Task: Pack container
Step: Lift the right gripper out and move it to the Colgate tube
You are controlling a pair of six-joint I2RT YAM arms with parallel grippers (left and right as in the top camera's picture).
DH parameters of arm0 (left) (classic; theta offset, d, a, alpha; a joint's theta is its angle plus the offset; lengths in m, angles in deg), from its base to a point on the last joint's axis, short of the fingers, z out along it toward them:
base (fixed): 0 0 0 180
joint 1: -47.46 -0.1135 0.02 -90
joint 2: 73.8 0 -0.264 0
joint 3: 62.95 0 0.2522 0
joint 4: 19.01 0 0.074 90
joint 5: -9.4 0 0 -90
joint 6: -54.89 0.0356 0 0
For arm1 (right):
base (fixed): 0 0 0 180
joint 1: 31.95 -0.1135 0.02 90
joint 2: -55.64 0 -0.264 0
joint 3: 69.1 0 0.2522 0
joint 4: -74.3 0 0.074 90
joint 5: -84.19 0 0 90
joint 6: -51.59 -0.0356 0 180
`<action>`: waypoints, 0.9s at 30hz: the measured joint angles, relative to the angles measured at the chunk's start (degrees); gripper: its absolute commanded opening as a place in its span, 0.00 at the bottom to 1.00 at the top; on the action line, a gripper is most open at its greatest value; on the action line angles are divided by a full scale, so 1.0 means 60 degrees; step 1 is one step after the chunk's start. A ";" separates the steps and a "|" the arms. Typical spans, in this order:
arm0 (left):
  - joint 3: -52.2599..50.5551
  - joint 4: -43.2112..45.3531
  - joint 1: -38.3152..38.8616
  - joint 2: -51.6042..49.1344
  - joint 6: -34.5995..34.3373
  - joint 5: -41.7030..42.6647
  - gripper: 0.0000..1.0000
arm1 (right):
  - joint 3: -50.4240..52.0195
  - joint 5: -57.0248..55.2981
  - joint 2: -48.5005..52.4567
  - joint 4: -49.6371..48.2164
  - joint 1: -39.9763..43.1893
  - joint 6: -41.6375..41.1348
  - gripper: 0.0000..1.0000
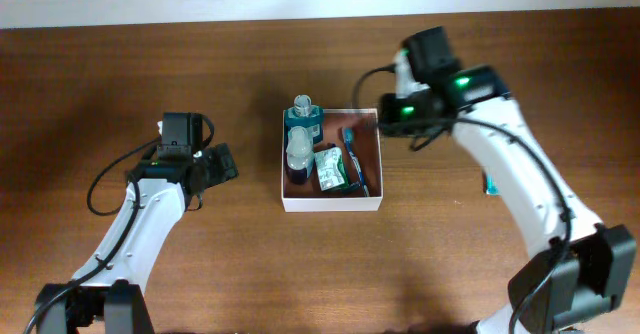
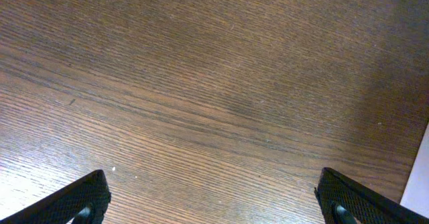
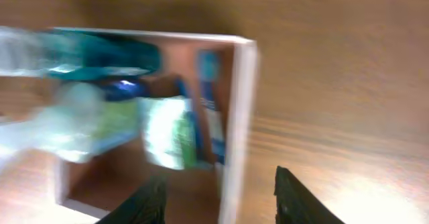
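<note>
**Inspector:** Largest items first.

**Assistant:** Wooden table. The container sits at its middle, between the two arms, open side up.

**Inspector:** Tools?

**Assistant:** The left gripper is spread wide over bare wood, well left of the container, with nothing between its fingers. The right gripper hangs above the container's far right corner, fingers apart and empty. That view is blurred.

**Inspector:** Contents?

**Assistant:** A teal bottle stands in the far left corner, with a clear bottle just beside it. A green-and-white packet is in the middle. A slim blue item lies along the right wall; it looks like a toothbrush.
</note>
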 measured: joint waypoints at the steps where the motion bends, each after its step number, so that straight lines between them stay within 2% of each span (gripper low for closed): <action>1: 0.0000 0.0000 0.0000 0.0000 0.0000 -0.0004 0.99 | 0.0011 -0.0011 0.0000 0.0178 0.0328 0.0164 0.45; 9: 0.0000 -0.0004 0.0000 0.0000 0.0000 -0.0004 0.99 | 0.0029 -0.0692 0.0000 0.1075 0.3257 0.0892 0.46; 13: 0.0000 -0.0004 0.0000 0.0000 0.0000 -0.0004 0.99 | 0.0200 -0.0867 0.0000 0.0940 0.4113 0.0962 0.49; 20: 0.0000 -0.0004 0.0000 0.0000 0.0000 -0.0004 0.99 | 0.1144 -0.1104 0.0004 -0.0033 0.4561 0.1402 0.53; 27: 0.0000 0.0000 0.0000 0.0000 0.0000 -0.0004 0.99 | 0.2299 -0.1927 0.0058 -0.1851 0.4561 0.1851 0.53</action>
